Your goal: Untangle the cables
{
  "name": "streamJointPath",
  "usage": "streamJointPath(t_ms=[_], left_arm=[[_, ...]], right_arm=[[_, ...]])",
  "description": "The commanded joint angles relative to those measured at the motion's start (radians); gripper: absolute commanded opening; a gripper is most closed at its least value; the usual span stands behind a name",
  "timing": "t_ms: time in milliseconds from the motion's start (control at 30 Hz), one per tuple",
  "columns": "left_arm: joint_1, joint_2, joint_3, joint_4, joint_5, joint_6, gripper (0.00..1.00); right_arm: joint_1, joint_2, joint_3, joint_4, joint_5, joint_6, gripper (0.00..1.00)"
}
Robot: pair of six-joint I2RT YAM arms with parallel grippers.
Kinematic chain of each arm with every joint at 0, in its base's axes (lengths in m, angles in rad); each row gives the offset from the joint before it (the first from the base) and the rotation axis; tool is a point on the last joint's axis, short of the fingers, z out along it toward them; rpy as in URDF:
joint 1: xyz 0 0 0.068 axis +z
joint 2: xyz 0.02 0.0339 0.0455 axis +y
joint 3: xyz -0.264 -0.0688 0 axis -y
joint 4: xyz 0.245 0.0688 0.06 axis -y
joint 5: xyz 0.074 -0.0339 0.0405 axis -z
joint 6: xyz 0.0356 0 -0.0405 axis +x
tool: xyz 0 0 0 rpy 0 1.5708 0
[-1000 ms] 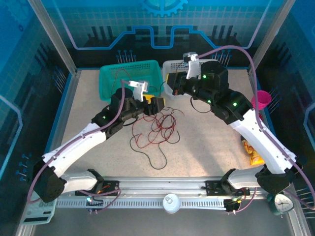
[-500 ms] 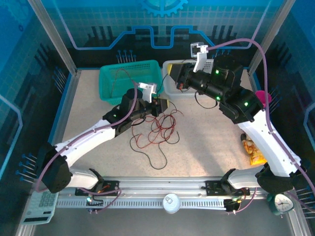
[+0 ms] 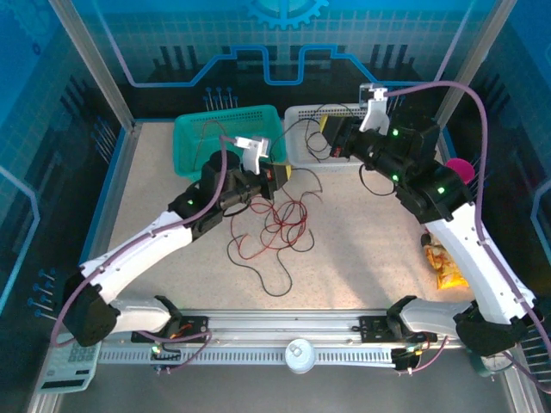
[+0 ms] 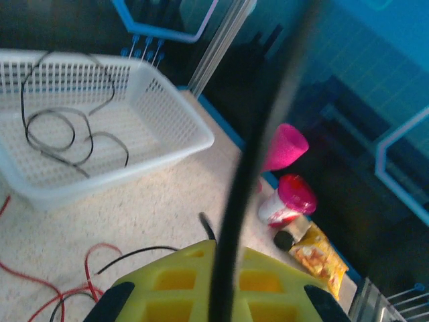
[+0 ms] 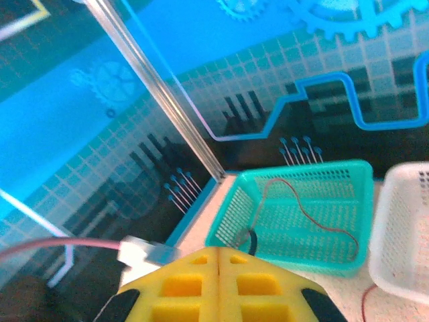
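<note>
**Step in hand:** extraction of one strand from the tangle.

The speckled, matte table [image 3: 139,219] carries the work. Beyond the left gripper [image 3: 277,172] stand two rigid, perforated plastic baskets: a teal basket [image 5: 295,225] to its far left and a white basket [image 4: 164,117] to its far right.

The cables [image 3: 280,225] lie directly on the near side of that gripper. They form a loose heap of thin red and black loops, round in section and limp.

The left gripper is clenched on a black cable [image 4: 244,168]. This cable exits between the gripper's yellow, pocketed fingers [image 4: 167,282] and runs upward in a curve.

The right gripper [image 5: 219,253] is closed tight above the white basket. Whether it pinches anything cannot be determined.

A coiled black cable [image 4: 57,131] rests in the white basket. A red cable [image 5: 305,209] lies in the teal one.

**Next move, by judgement:** raise the left gripper slowly, drawing the black strand clear of the red loops. Stop if the heap drags along.
</note>
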Motion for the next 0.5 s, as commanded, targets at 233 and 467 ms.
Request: streamJointPath(t_ms=[233,467], left_arm=[[-0.007,-0.107,0.111,-0.037,-0.029,0.066,0.0],[-0.006,-0.133,0.105,-0.045,-0.069,0.078,0.0]], right_arm=[[-0.06,0.036,-0.261,0.069,-0.123,0.028,0.04],[-0.123,-0.019,-0.372,0.124,-0.187,0.08,0.45]])
